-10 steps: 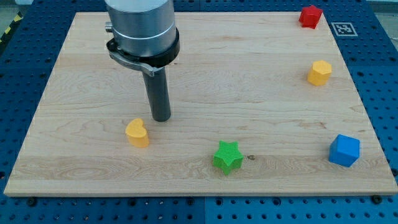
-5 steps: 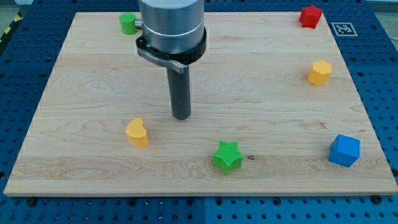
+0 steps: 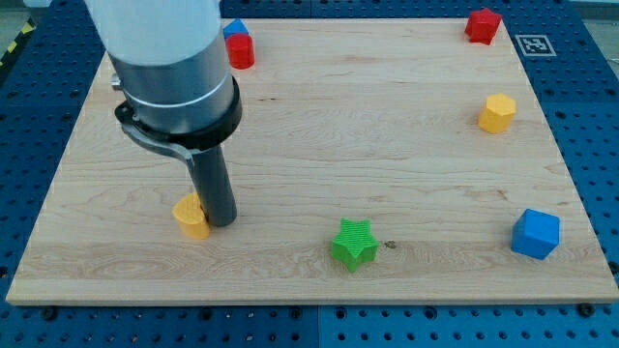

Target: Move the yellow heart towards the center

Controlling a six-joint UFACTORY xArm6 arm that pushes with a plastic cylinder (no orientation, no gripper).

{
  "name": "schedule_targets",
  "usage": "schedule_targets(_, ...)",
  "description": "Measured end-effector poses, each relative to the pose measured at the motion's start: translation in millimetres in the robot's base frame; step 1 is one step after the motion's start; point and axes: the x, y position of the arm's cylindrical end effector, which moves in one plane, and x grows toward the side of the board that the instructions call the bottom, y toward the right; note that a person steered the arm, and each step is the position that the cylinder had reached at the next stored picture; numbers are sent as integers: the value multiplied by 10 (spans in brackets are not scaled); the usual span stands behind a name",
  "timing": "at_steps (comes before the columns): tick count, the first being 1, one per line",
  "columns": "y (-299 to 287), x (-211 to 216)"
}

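Observation:
The yellow heart (image 3: 190, 216) lies on the wooden board (image 3: 387, 155) at the view's lower left. My tip (image 3: 221, 221) rests on the board right against the heart's right side and partly covers it. The rod runs up to the grey arm body at the view's top left.
A green star (image 3: 354, 243) lies at the bottom middle. A blue cube (image 3: 535, 234) is at the lower right, a yellow hexagonal block (image 3: 496, 113) at the right, a red block (image 3: 482, 25) at the top right. A red cylinder (image 3: 241, 51) and a blue block (image 3: 233, 29) sit at the top left.
My tip swung right, then came back left and down to the heart's right side. The heart has shifted a little to the left. The arm body now uncovers the red and blue blocks.

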Motion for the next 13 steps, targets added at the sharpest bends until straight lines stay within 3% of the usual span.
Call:
schedule_targets(2, 164, 426)
schedule_targets(4, -136, -47)
schedule_targets(6, -137, -43)
schedule_targets(8, -163, -369)
schedule_targets(9, 150, 28)
schedule_targets(10, 65, 661)
schedule_targets(11, -339, 516)
schedule_targets(12, -356, 15)
schedule_targets(13, -166, -57)
